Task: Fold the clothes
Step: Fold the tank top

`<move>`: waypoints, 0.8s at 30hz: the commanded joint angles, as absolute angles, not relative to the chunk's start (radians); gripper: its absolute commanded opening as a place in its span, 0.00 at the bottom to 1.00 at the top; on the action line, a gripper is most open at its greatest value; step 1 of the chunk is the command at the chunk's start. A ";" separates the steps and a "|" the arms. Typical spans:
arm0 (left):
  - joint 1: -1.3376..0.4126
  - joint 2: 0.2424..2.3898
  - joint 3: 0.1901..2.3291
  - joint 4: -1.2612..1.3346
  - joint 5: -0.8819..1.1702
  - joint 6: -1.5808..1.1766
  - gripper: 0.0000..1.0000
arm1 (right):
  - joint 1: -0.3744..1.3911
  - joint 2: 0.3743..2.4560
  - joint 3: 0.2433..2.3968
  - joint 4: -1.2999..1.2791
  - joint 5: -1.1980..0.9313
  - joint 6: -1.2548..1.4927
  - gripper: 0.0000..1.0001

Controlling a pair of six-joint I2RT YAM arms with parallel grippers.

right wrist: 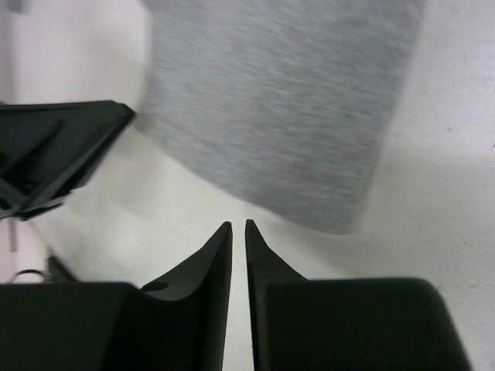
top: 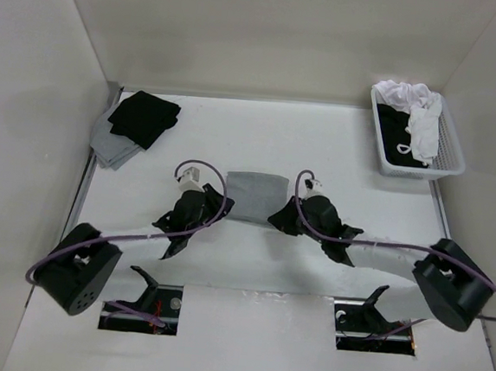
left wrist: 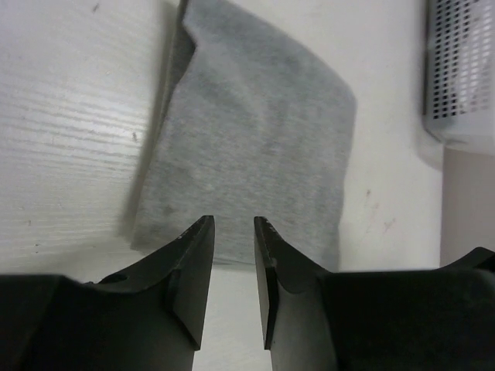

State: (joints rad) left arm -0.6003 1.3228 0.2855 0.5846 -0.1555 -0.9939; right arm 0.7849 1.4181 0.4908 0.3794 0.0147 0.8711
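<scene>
Fingers of L gripper (left wrist: 232, 224) stood apart w/ nothing between them, tips at the near edge of the top (left wrist: 255, 131) but not pinching it. R gripper (right wrist: 238, 226) fingers were only a slit apart, also empty, tips just short of the top's near corner. That view was blurred, so contact w/ the cloth couldn't be told.

The top lay flat mid-table (top: 321, 148) between both grippers, already a compact grey rectangle. Its L edge looked doubled and slightly raised.

Judgement: folding step looked nearly done, w/ neither gripper holding the cloth. The next move prob. called for a re-grip on the near edge, both sides together, either for one last fold away from the bases or to lift the bundle w/o letting the layers slip.

Farther back L, a black garment (top: 145, 117) sat on a grey pile (top: 112, 148). Far R, a basket (top: 418, 173) held white garments (top: 412, 100) and sth dark.
</scene>
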 commanded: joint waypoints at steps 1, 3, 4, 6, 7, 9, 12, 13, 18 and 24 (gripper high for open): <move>-0.596 1.174 0.287 0.500 -0.181 -0.971 0.27 | 0.780 1.263 0.495 0.396 0.021 0.855 0.20; -0.594 1.099 0.299 0.419 -0.207 -0.944 0.30 | 0.780 1.180 0.492 0.355 0.034 0.819 0.26; -0.593 1.063 0.308 0.378 -0.224 -0.927 0.32 | 0.780 1.145 0.489 0.338 0.041 0.799 0.29; -0.587 1.010 0.328 0.304 -0.251 -0.885 0.35 | 0.775 1.086 0.483 0.312 0.061 0.760 0.34; -0.584 0.984 0.342 0.263 -0.268 -0.862 0.38 | 0.760 1.057 0.482 0.296 0.077 0.743 0.37; -0.571 0.947 0.368 0.177 -0.299 -0.825 0.41 | 0.720 1.000 0.492 0.261 0.098 0.704 0.42; -0.544 0.931 0.409 0.054 -0.316 -0.805 0.44 | 0.667 0.936 0.505 0.247 0.142 0.664 0.47; -0.533 0.931 0.422 0.016 -0.316 -0.805 0.45 | 0.639 0.919 0.503 0.253 0.162 0.652 0.48; -0.475 0.928 0.437 -0.072 -0.316 -0.805 0.46 | 0.552 0.929 0.447 0.297 0.192 0.658 0.49; -0.390 0.965 0.443 -0.098 -0.313 -0.792 0.46 | 0.513 0.971 0.394 0.339 0.199 0.670 0.49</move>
